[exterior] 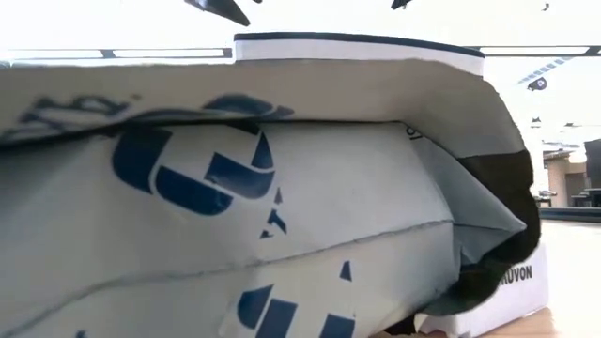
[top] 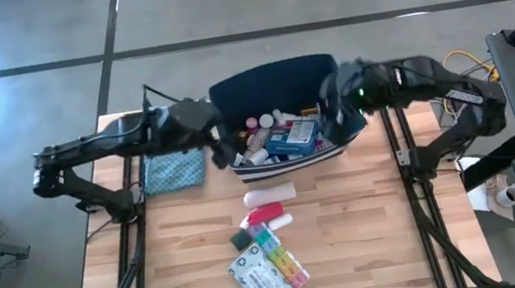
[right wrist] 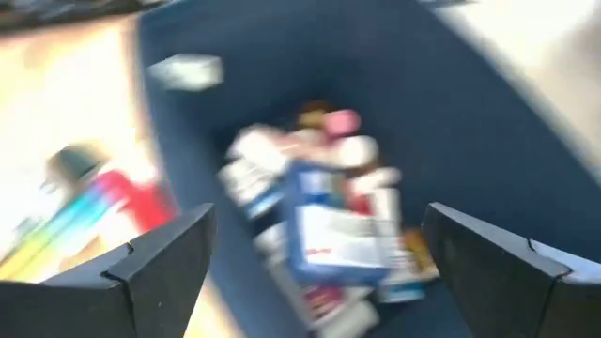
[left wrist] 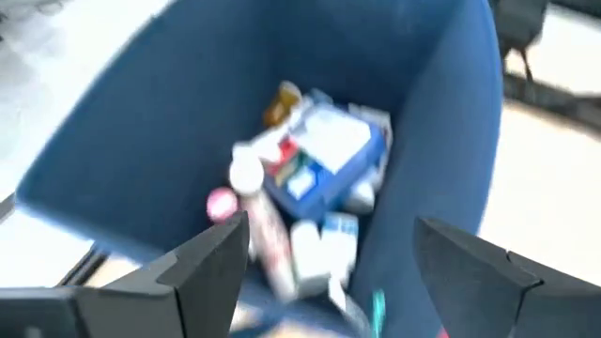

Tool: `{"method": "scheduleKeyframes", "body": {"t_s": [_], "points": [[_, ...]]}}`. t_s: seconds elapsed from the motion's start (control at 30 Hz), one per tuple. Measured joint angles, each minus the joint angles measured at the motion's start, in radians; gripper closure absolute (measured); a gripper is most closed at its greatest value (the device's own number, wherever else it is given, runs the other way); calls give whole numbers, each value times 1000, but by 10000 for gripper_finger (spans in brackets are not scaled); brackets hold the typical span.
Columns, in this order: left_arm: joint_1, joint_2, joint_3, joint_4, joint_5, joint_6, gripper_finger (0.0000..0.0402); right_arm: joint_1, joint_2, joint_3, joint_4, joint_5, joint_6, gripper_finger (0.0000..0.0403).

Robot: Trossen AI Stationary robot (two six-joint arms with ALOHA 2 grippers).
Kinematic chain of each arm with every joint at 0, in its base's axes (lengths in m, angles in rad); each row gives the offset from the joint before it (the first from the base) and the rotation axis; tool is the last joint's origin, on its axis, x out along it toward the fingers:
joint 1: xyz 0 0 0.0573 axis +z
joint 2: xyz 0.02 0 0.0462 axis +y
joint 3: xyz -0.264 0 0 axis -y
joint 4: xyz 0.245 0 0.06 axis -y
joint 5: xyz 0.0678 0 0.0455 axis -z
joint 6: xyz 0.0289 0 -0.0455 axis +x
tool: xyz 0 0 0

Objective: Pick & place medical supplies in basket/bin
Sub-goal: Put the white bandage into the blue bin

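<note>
**A:** Start nearest the table's front edge. What is left to pick?

**B:** In the high view, the grey-white flat packet (top: 258, 279) lies closest to the front, with the multicoloured pill organiser (top: 281, 255) touching its side. Both run their long axes from about 11 o'clock to 5 o'clock. Beyond them sit a small white bottle (top: 279, 223) beside a red item (top: 263, 214), then a white tube (top: 270, 195) lying roughly 9 to 3, just short of the bin.

**A:** And the bin?

**B:** The navy bin (top: 273, 77) is at the far middle, already holding the blue red-cross pouch (top: 294, 137) and several bottles.

**A:** Where are the claws?

**B:** Both hang over the bin. The left gripper (top: 226, 151) is at its 9 o'clock wall, the right gripper (top: 334, 121) at its 3 o'clock wall. Each wrist view shows its fingers spread wide with nothing between them.

**A:** So which way do the leftovers lie?

**B:** From the left claw, toward about 5 o'clock; from the right claw, toward about 7 o'clock. I judge the left arm slightly nearer the tube. Its next reach must come back toward the front, fingers set across the tube's short width.

**A:** What does one view give that another lacks?

**B:** Only the high view shows the whole remaining group on the table. The wrist views look down into the bin at the pile. The low view is blocked by the grey-white flat packet (exterior: 235, 216) close to the lens, with just the bin's rim above it.
</note>
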Motion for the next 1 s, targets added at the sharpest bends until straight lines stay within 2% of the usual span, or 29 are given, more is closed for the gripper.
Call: {"method": "scheduleKeyframes", "body": {"t_s": [0.13,0.2,0.4,0.53,0.63,0.77,0.9,1.0], "points": [[-69,-41,-1,-114,0,-43,125,95,16,-60,-5,-159,-53,37],[-115,-79,-38,-128,0,-93,125,147,37,-94,-14,-196,-45,37],[-255,-187,-189,-120,-45,-292,125,301,104,-191,-19,-193,9,57],[-322,-257,-298,-108,-88,-420,125,380,174,-275,31,-177,-75,74],[-353,-296,-371,-87,-92,-488,125,398,238,-340,110,-181,-130,81],[-381,-336,-442,-43,-92,-564,125,392,312,-404,297,-199,-194,94],[-402,-350,-467,-29,-92,-623,125,372,391,-440,435,-284,-196,105],[-414,-352,-467,-28,-92,-625,125,359,446,-456,514,-282,-193,110]]}}
